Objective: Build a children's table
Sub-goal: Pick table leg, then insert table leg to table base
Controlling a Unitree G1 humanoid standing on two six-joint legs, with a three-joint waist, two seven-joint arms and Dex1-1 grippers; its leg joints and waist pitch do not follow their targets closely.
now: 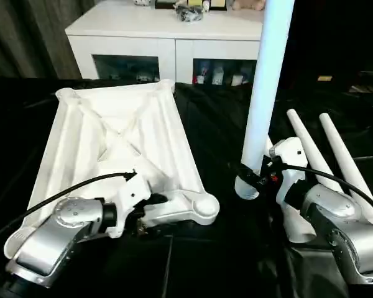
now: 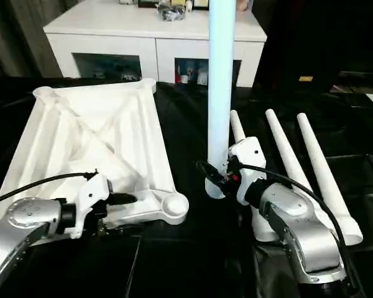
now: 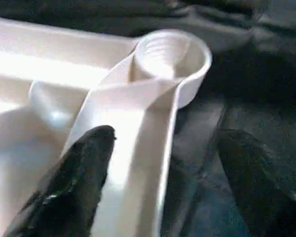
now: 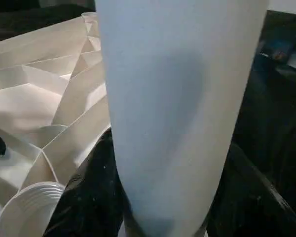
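The white table top [image 1: 112,136] lies upside down on black cloth, ribbed underside up, with a round threaded corner socket [image 3: 170,54] at its near right corner. My left gripper [image 1: 148,214] is open at that corner; its fingers [image 3: 79,182] straddle the near rim just short of the socket. My right gripper [image 1: 255,177] is shut on one white leg [image 1: 267,81], held upright with its thick threaded end down, just right of the socket. Three more legs [image 2: 286,155] lie side by side on the cloth beyond my right arm.
A white cabinet [image 1: 168,31] with glass-fronted compartments stands behind the work area, small items on top. Black cloth [image 1: 211,124] covers the surface. A grey curtain [image 1: 25,37] hangs at the back left.
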